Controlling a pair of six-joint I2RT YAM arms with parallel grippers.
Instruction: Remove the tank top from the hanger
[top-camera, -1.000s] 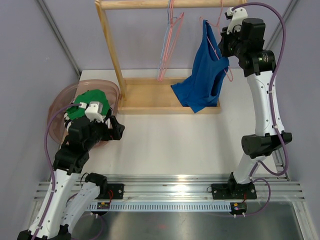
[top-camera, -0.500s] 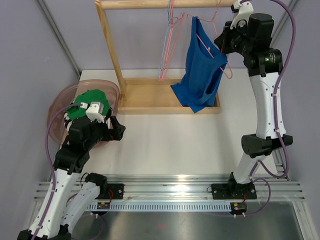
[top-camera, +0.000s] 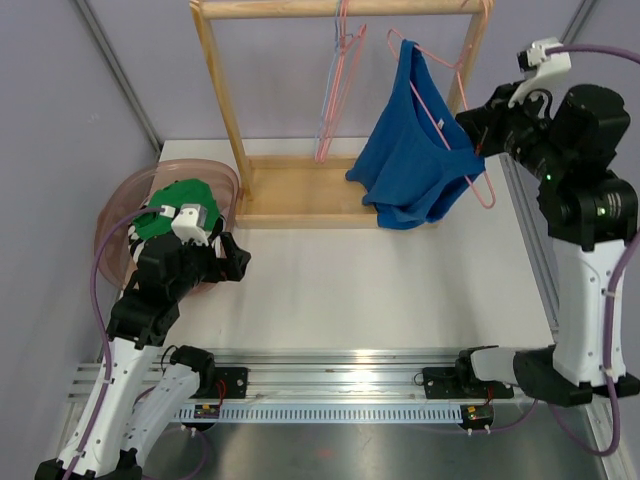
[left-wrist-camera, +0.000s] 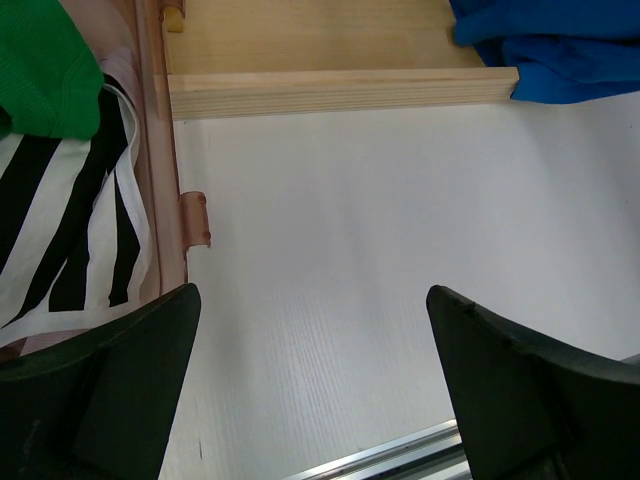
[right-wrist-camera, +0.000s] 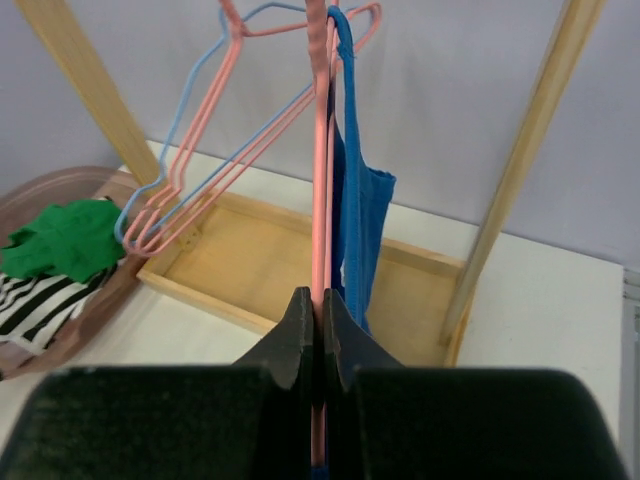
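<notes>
Wooden post (right-wrist-camera: 520, 170) and spare hangers (right-wrist-camera: 200, 140) flank hanger (right-wrist-camera: 320, 150) clamped by right end effector (right-wrist-camera: 318, 310).

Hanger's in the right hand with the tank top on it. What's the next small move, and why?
Probably reach the left hand toward the hem of the blue tank top. The right hand pinches the pink hanger with the top draped on it, while the left hand sits open beside the basket, holding nothing.

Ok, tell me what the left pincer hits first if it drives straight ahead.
Probably the white table, which the open left pincer tilts toward; the wooden rack base lies farther on. Depth is unclear.
</notes>
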